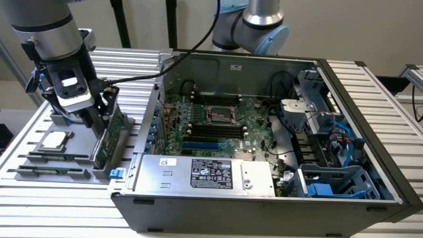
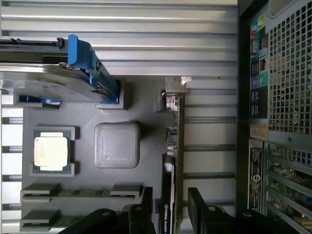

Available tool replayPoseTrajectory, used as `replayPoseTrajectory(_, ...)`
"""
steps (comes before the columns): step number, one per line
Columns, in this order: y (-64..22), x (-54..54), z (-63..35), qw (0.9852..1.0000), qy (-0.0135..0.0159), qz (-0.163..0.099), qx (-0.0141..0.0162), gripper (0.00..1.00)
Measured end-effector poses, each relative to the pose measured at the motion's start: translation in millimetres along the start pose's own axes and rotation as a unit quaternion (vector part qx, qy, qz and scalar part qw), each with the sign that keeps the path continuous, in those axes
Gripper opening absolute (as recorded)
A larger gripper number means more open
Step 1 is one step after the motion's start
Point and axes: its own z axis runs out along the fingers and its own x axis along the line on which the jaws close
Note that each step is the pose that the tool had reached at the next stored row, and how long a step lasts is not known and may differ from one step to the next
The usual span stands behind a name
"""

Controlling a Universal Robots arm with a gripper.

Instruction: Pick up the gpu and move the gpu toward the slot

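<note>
Green gpu (image 1: 108,135), one card, stands on edge in the grey tray (image 1: 39,171); one gripper (image 2: 170,197) straddles it, jaws apart.

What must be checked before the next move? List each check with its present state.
1. gpu standing on edge in the grey tray: ok.
2. Gripper lined up over the gpu: ok.
3. Fingers on both sides of the gpu: ok.
4. Fingers shut on the gpu: not ok, gaps show.
5. Blue slot free of obstructions: ok.
6. Clearance over the case wall: cannot tell.
</note>
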Motion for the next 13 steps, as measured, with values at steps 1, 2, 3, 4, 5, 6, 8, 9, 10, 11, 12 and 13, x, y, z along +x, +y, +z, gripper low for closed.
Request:
replayPoseTrajectory(1, 0.0, 0.2, 1.7, 1.0, -0.0008, 0.0, 0.0001, 0.42)
replayPoseTrajectory(2, 0.0, 0.4, 3.6, 1.0, -0.0015, 0.0, 0.0003, 0.42)
replayPoseTrajectory(3, 0.0, 0.5, 5.4, 1.0, -0.0022, 0.001, 0.0004, 0.42)
replayPoseTrajectory(4, 0.1, 0.7, 7.2, 1.0, -0.0029, 0.001, 0.0005, 0.42)
replayPoseTrajectory(5, 0.1, 1.0, 9.0, 1.0, -0.0038, 0.001, 0.0005, 0.42)
replayPoseTrajectory(6, 0.1, 1.3, 10.9, 1.0, -0.0047, 0.001, 0.0005, 0.42)
replayPoseTrajectory(8, 0.2, 2.1, 14.4, 1.0, -0.0068, 0.001, 0.0005, 0.42)
replayPoseTrajectory(9, 0.2, 2.8, 16.1, 1.0, -0.0081, 0.001, 0.0005, 0.42)
replayPoseTrajectory(10, 0.2, 3.6, 17.6, 1.0, -0.0096, 0.001, 0.0005, 0.42)
replayPoseTrajectory(11, 0.3, 4.4, 19.0, 0.9999, -0.0112, 0.001, 0.0004, 0.42)
replayPoseTrajectory(12, 0.4, 4.7, 20.1, 0.9999, -0.0122, 0.001, 0.0004, 0.42)
replayPoseTrajectory(13, 0.5, 4.8, 21.1, 0.9999, -0.013, 0.001, 0.0004, 0.42)
